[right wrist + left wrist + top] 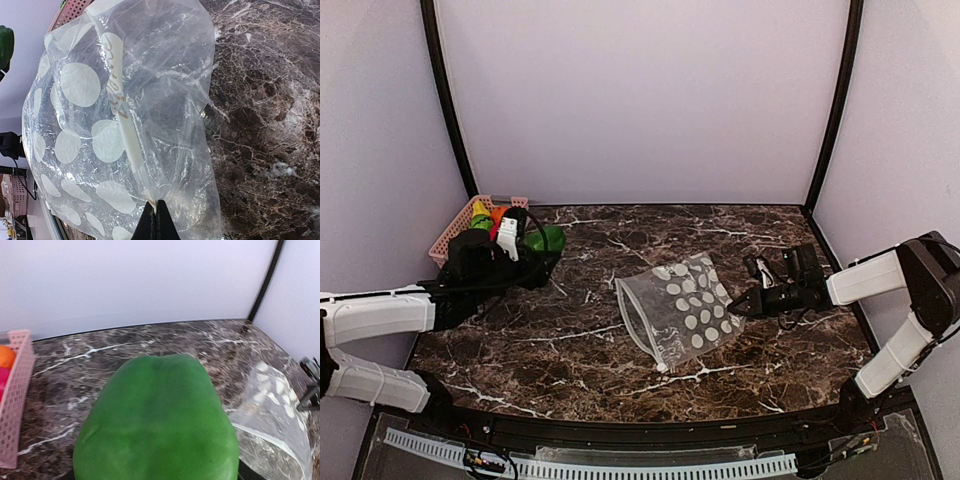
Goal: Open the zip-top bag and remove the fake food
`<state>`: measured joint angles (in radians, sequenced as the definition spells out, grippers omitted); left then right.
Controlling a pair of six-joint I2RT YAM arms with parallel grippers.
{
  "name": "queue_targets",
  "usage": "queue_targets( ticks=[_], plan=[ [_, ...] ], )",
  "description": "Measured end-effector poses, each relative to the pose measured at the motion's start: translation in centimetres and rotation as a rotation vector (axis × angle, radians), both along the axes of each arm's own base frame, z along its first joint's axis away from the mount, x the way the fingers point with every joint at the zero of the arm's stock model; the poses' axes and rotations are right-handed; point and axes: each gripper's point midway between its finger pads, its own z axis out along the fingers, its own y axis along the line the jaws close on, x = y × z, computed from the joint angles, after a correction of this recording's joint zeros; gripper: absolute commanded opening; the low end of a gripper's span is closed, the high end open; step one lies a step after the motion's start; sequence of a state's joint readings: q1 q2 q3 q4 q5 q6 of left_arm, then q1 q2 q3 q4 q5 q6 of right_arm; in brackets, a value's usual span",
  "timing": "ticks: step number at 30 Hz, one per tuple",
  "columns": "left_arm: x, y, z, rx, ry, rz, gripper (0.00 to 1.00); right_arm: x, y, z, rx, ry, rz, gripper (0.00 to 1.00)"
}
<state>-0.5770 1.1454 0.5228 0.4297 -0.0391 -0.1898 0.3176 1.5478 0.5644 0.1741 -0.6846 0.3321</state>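
while the zip-top bag (682,305) lies slack in the middle of the surface (550,350), its dotted face up and the pale dots showing through clear plastic, the right gripper (745,303) reaches in from the right and meets its right-hand corner. in the right wrist view that gripper (157,222) has its dark tips pressed together on a fold of the bag's edge, pinching the film. the pale lettered strip (122,110) runs up the crumpled plastic from just beyond the tips. no food shows through the bag from above or from the wrist, and i cannot tell whether the mouth is sealed or parted.

the left gripper (542,252) is at the far left of the surface, just right of the pink basket (455,232). it holds a green piece (550,238) of fake food at its tip. in the left wrist view the green piece (157,425) fills the near centre, with only dark slivers of the fingers at its lower edges, closed against it.

other fake food (483,212) sits in the basket, yellow and orange from above. the left wrist view catches an orange ball (6,356) with a magenta one beneath it, behind the basket's slotted wall (17,390). bag and basket are well apart.
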Motion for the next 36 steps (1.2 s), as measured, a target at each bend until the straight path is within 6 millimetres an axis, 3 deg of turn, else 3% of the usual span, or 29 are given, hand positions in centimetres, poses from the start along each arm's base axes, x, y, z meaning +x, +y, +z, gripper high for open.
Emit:
queue_targets(
  ticks=[6,10,12,21,26,31,36],
  plan=[
    [4.1,10.6,2.4,-0.102,0.047,0.336,0.63,0.0,0.0,0.0,0.003,-0.001,0.004,0.00],
    [6.3,16.3,3.9,-0.144,0.084,0.517,0.66,-0.1,0.1,0.1,0.008,-0.002,0.008,0.00],
    [7.5,18.1,4.2,-0.152,0.100,0.579,0.68,-0.1,0.2,0.2,0.011,-0.003,0.010,0.00],
    [12.5,24.2,-0.1,-0.107,0.271,0.763,0.69,0.0,0.3,0.4,0.024,-0.010,0.018,0.00],
    [14.7,27.7,-1.4,-0.103,0.311,0.849,0.70,-0.1,0.4,0.2,0.025,-0.005,0.021,0.00],
    [15.9,29.6,-3.4,-0.102,0.363,0.894,0.74,-0.1,0.4,0.2,0.027,-0.005,0.023,0.00],
    [16.6,30.1,-5.0,-0.083,0.404,0.913,0.83,-0.1,0.4,0.2,0.029,-0.006,0.024,0.00]
  ],
)
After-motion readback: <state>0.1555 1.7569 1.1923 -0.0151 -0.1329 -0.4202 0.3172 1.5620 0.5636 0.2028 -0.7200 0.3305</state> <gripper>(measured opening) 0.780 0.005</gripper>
